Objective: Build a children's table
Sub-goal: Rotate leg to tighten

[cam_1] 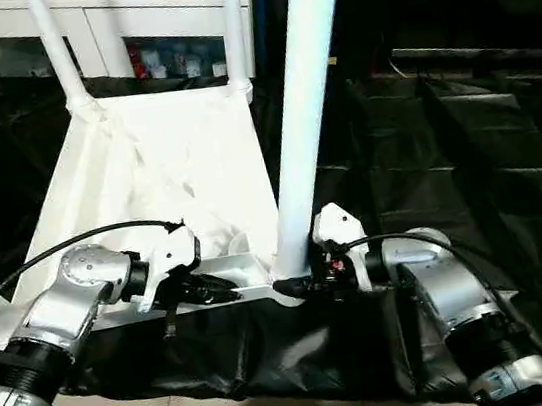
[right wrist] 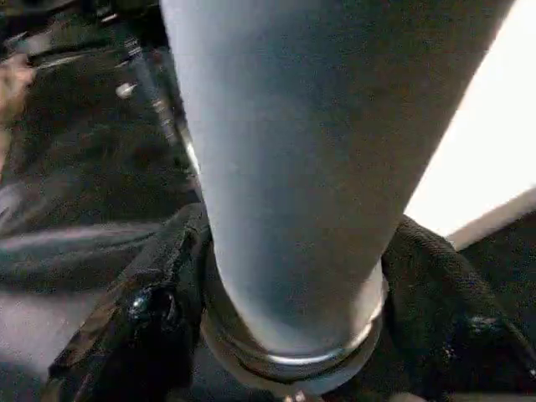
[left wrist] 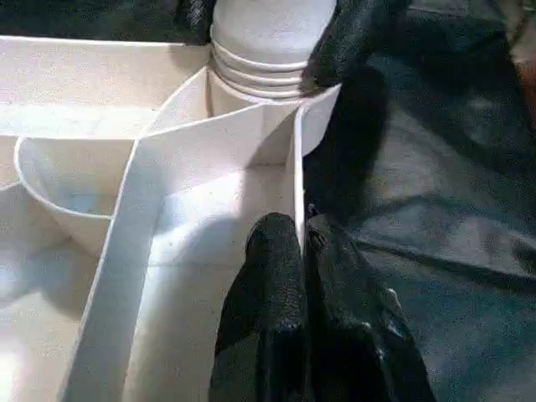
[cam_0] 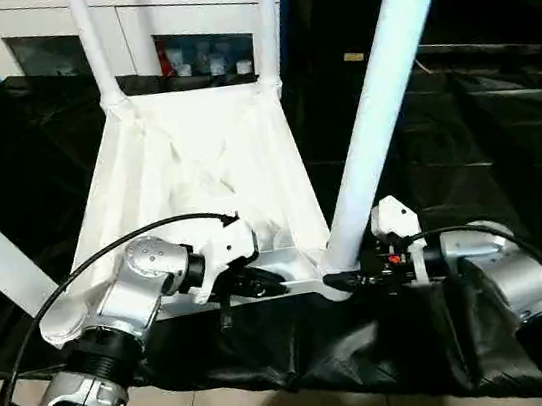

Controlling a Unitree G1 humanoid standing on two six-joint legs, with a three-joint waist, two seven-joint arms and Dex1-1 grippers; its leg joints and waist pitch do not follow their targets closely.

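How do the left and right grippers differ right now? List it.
The left gripper is shut on the table top's thin edge wall. The right gripper sits at the base of the near-right leg. The left gripper comes from the robot's left of that corner, the right gripper from its right. Both work at the same corner.

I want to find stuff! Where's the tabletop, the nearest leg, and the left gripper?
tabletop (cam_0: 195, 163), left eye view, ribbed underside.
nearest leg (cam_0: 377, 97), left eye view, middle of tube.
left gripper (left wrist: 303, 239), left wrist view, fingertips pinching the tabletop's rim.
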